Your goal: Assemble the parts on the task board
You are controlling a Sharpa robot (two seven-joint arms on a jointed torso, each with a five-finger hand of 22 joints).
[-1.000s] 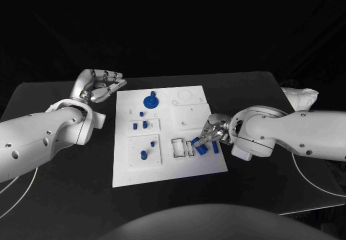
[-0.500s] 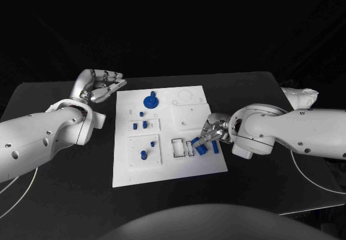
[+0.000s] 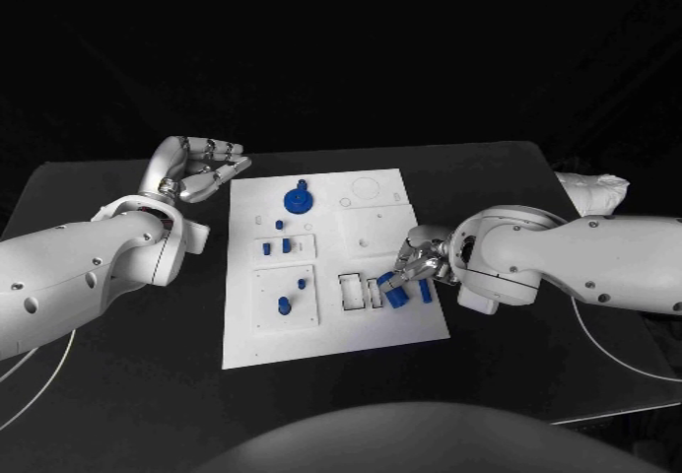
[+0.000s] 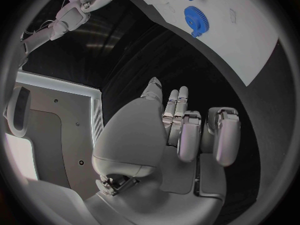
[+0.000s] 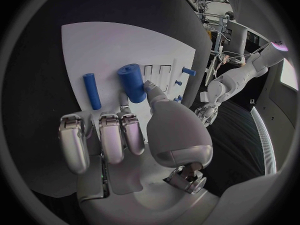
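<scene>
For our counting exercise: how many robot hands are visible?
2. The left hand, fingers curled, is beside the task board's far left corner; the right hand is at its right edge, pinching a blue cylinder.

A black table (image 3: 540, 187) stands against what seems dark cloth.

This looks like a robotics lab set up for testing. A black tabletop (image 3: 128, 394) stands before a black backdrop and carries a white task board (image 3: 334, 335) with recessed slots and small blue parts (image 3: 299, 200). In the right wrist view, metal frames and equipment (image 5: 215, 22) crowd the room beyond.
</scene>
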